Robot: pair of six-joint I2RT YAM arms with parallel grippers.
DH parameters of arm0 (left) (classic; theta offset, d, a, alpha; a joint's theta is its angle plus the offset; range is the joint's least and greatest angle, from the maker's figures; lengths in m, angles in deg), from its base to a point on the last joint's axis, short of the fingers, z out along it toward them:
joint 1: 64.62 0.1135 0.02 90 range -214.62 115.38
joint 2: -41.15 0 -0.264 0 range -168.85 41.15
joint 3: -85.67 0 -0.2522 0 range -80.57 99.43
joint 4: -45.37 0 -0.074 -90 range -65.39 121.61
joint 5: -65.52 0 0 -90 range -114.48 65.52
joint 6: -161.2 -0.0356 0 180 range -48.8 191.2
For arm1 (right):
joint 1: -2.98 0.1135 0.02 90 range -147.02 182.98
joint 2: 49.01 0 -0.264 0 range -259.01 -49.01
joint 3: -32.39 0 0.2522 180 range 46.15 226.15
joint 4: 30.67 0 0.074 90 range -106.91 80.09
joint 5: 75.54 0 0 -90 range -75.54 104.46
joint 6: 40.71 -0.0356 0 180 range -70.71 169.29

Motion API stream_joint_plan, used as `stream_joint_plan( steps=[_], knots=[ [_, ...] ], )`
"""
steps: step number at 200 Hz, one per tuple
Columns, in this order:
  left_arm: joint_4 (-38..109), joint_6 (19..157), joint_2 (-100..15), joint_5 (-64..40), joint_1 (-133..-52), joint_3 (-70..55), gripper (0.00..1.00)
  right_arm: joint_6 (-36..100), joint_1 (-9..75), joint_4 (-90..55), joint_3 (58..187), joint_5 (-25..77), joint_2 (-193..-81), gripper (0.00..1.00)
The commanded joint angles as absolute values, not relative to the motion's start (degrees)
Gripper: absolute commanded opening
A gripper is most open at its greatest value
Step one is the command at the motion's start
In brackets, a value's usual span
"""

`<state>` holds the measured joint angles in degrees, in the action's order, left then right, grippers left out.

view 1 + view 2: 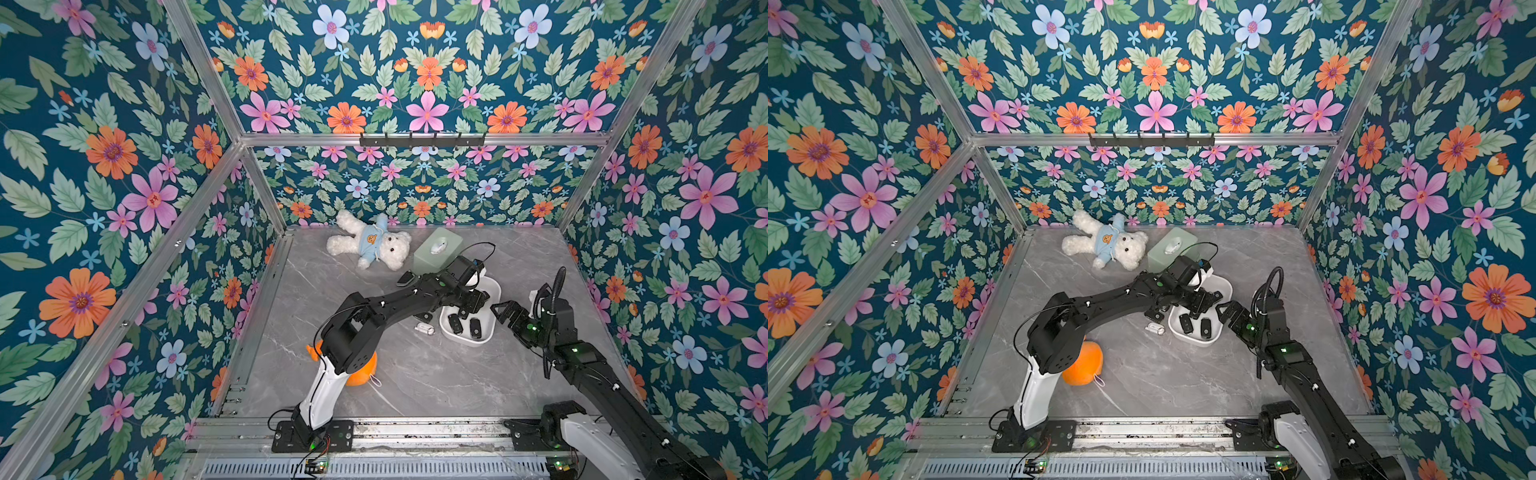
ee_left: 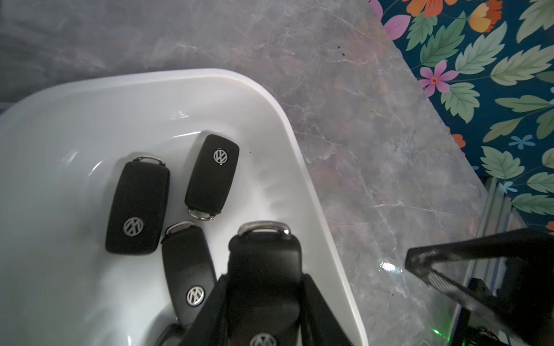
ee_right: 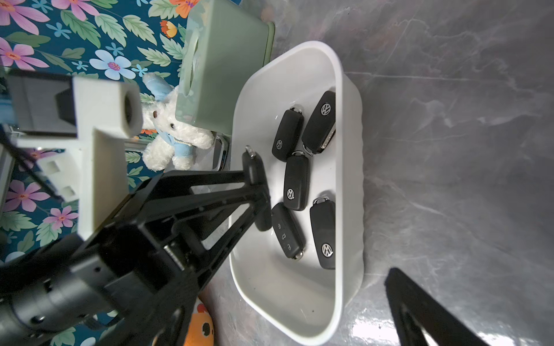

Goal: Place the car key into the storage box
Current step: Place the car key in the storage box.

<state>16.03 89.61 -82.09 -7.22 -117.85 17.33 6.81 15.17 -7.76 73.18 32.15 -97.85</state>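
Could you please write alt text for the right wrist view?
The left gripper holds a black car key over the white storage box, where five more keys lie; a pale green box and teddy bear sit beyond.

The storage box (image 3: 284,287) is a white, smooth-walled tub with rounded corners. It stands upright and open-topped on the table (image 1: 415,374), right of centre. Five black car keys (image 3: 296,182) (four badge-up, one button-side up) lie on its floor. A sixth car key (image 2: 265,254) hangs above the box interior near one long wall, clamped in the left gripper (image 2: 263,280) with its metal loop pointing away from the fingers.
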Motion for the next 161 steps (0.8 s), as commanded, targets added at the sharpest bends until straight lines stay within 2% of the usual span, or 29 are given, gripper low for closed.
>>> stream_joint_plan(
  steps=[1, 87, 161],
  knots=[
    [14.13, 86.94, -84.38, -5.55, -117.79, 20.3, 0.36, 6.6, 15.09, -8.62, 73.22, 31.51, -97.62, 0.99],
    [9.18, 84.22, -93.8, -3.93, -117.88, 30.96, 0.37, 6.75, 15.07, -9.43, 72.96, 31.59, -96.45, 0.99],
    [2.16, 80.57, -99.59, -7.81, -119.05, 38.16, 0.38, 6.84, 15.07, -10.01, 72.43, 31.59, -95.03, 0.99]
  ],
)
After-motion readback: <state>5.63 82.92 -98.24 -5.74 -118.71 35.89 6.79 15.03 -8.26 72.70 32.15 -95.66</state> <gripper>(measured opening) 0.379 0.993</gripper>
